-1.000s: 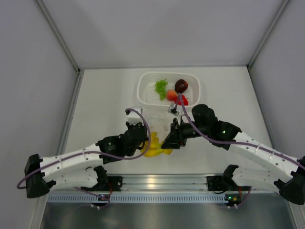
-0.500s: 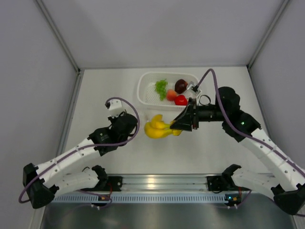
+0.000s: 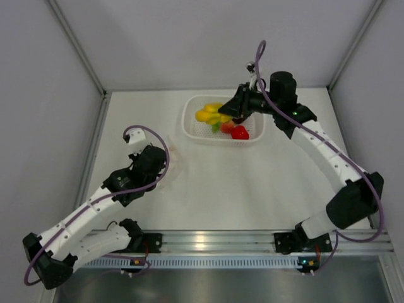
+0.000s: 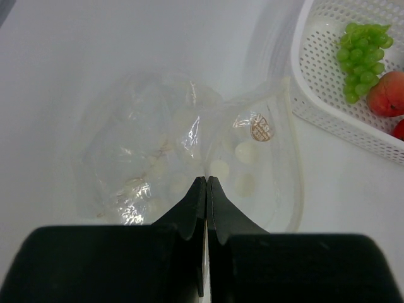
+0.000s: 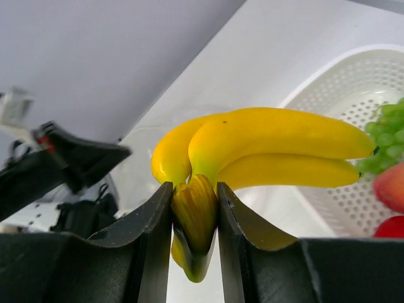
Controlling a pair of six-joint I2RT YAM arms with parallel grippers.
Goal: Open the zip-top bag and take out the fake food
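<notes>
My right gripper (image 3: pixel 231 111) is shut on the stem of the yellow banana bunch (image 3: pixel 209 114) and holds it above the white perforated basket (image 3: pixel 189 130). In the right wrist view the bananas (image 5: pixel 278 142) stick out past the gripper (image 5: pixel 194 186). The clear dotted zip-top bag (image 3: pixel 178 163) hangs crumpled above the table at left. My left gripper (image 4: pixel 206 179) is shut on its near edge, with the bag (image 4: pixel 189 142) spread ahead. The basket holds the green leafy piece (image 4: pixel 363 53), the orange-peach fruit (image 4: pixel 386 98) and the red tomato (image 3: pixel 239 132). The maroon fruit is hidden.
The basket (image 4: pixel 328 95) stands just right of the bag, near the back wall. Grey walls enclose the white table on three sides. A metal rail (image 3: pixel 208 243) with both arm bases runs along the near edge.
My right gripper pulled the banana bunch out of the bag and carried it up and back over the basket. My left gripper moved left with the bag.
</notes>
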